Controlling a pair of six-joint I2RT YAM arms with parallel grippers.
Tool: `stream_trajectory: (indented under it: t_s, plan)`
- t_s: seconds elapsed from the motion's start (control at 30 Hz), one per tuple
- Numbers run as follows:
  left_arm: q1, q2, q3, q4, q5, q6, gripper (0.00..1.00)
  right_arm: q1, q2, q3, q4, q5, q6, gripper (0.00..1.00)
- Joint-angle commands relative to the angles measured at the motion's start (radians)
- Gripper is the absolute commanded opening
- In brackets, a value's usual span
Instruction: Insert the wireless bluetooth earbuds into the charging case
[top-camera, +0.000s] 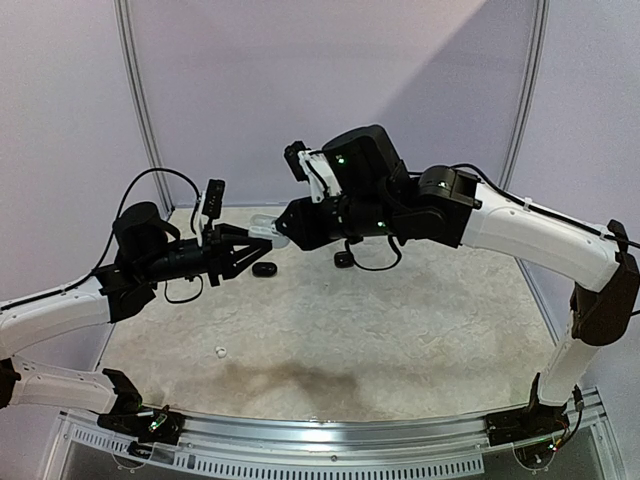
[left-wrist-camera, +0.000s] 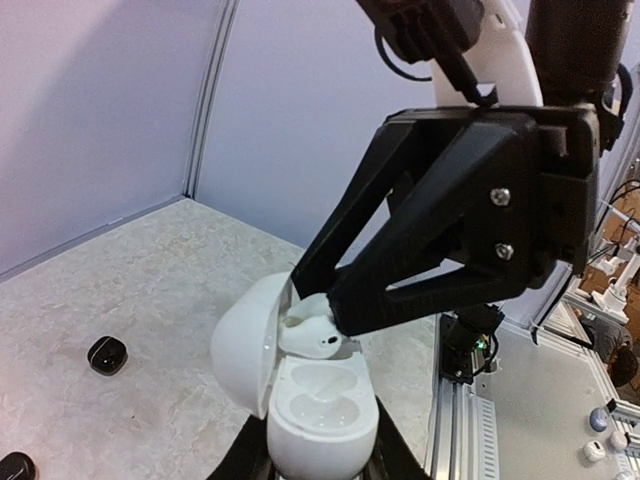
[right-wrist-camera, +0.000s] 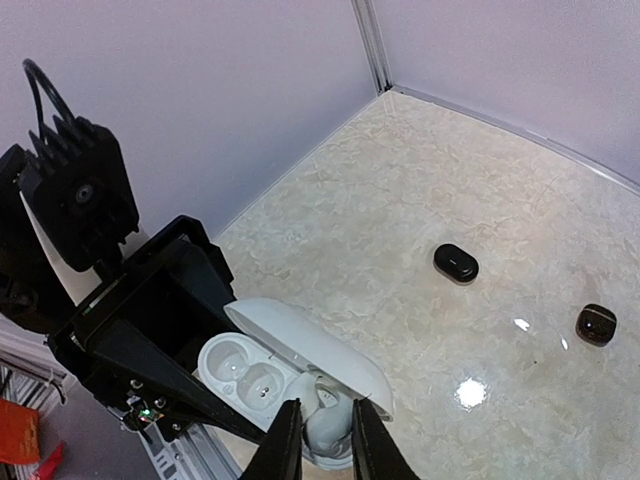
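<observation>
The left gripper holds the white charging case by its lower body, with the fingers drawn narrow against both sides of it. The case is in the air above the table, at about 11 o'clock from the table's middle in the top view. Its lid is open and stands at 10 o'clock of the body in the left wrist view. The two hollow wells inside are in view.

The right gripper reaches to the case from 3 o'clock in the top view. Its fingers stand narrow, with one white earbud pinched between the tips. In the left wrist view this earbud is at 12 o'clock of the case body, just over the wells. It is at the edge of the lid, but I cannot tell if it touches it. The earbud is not yet seated in a well.

On the table lie a black case and a second black case, both closed and apart from each other. The first is at 6 o'clock of the held case, and the second is at 4 o'clock of it, under the right arm. A tiny white piece lies alone at 8 o'clock from the table's middle. It is too small to name with certainty.
</observation>
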Motion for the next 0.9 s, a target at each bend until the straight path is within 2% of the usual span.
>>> stream_trajectory:
  t_s: [0.0, 0.4, 0.87]
  plan:
    - [-0.006, -0.013, 0.006, 0.053, 0.005, 0.023, 0.00, 0.013, 0.019, -0.044, -0.017, -0.059, 0.027, 0.22]
    - [-0.006, -0.015, 0.008, 0.058, 0.009, 0.025, 0.00, 0.013, 0.025, -0.065, -0.010, -0.045, 0.037, 0.27]
    - [-0.006, -0.014, 0.011, 0.073, -0.005, 0.035, 0.00, 0.014, -0.007, -0.122, 0.072, -0.071, 0.052, 0.04]
